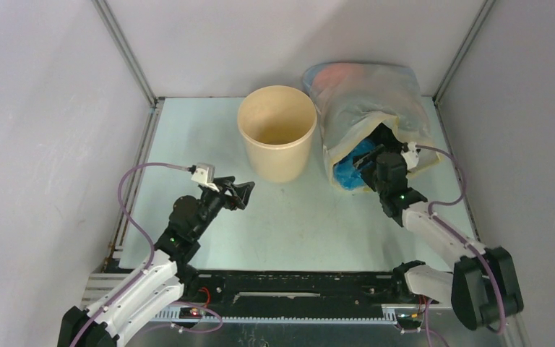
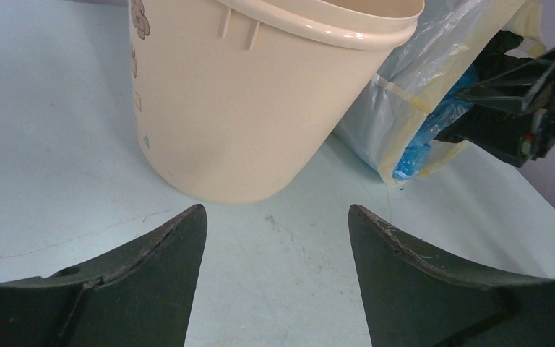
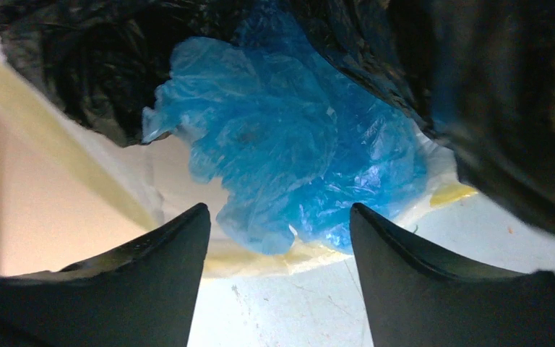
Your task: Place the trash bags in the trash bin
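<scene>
The tan trash bin (image 1: 277, 141) stands upright at the back middle of the table; it also fills the top of the left wrist view (image 2: 246, 94). A crumpled light-blue trash bag (image 1: 352, 165) lies in the mouth of a large cloudy sack (image 1: 372, 101); it shows close up in the right wrist view (image 3: 289, 166) and at the edge of the left wrist view (image 2: 423, 141). My right gripper (image 1: 367, 160) is open at the sack's mouth, just short of the blue bag, holding nothing. My left gripper (image 1: 240, 192) is open and empty, left of and in front of the bin.
Black plastic film (image 3: 87, 65) lies inside the sack behind the blue bag. The sack leans against the back right corner, right beside the bin. Grey walls with metal posts (image 1: 126, 54) close in the table on three sides.
</scene>
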